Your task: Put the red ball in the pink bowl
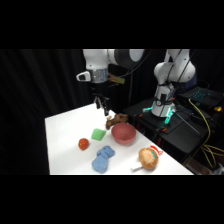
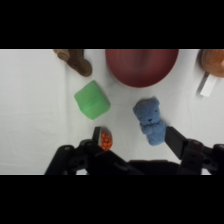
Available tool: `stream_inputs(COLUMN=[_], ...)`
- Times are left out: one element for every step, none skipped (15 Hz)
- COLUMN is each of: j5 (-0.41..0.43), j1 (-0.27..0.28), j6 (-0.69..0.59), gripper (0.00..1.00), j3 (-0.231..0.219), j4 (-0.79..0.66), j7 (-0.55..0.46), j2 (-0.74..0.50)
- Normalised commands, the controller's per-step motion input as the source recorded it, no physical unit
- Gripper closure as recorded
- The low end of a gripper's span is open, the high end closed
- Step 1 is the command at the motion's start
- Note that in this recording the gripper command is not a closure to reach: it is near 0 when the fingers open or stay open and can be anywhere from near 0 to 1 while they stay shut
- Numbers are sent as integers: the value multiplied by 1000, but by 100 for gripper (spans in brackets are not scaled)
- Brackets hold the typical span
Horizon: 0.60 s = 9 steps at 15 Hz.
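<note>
The small red ball (image 1: 83, 144) lies on the white table, left of a green block (image 1: 98, 134). The pink bowl (image 1: 123, 133) stands upright and empty just right of that block. My gripper (image 1: 101, 106) hangs open well above the table's far part, behind the block and holding nothing. In the wrist view the pink bowl (image 2: 141, 65) fills the top centre. The red ball (image 2: 106, 140) shows only as an orange-red patch, partly hidden behind my left finger. The gripper (image 2: 140, 142) is spread wide.
A blue plush bear (image 1: 103, 159) lies near the front edge, and a tan-and-orange round toy (image 1: 148, 158) with a white handle lies to its right. A brown toy (image 1: 116, 120) sits behind the bowl. Dark equipment with cables stands off the table's right side.
</note>
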Motion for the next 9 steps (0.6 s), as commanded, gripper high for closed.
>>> stream_inputs(j5=[-5,-1,-23,13,20,26,52,34,2], j1=[-26,-38,-51,-73,-85,-98,-112,-120,-112], j6=[-5,0,-103,-126,-81,-104,-134,-164,-172], gripper=[0,0,0,0,0,0,0,0,0], j3=[15,7,-8,-24,-29,-39,-41,-41,-38], j4=[51,144,338,486,574,678,763,842,856], j7=[-29,-96,-74,-151,-238,-240,-284,-321,-280], j2=[19,78,213,315,389,468,532,594,608])
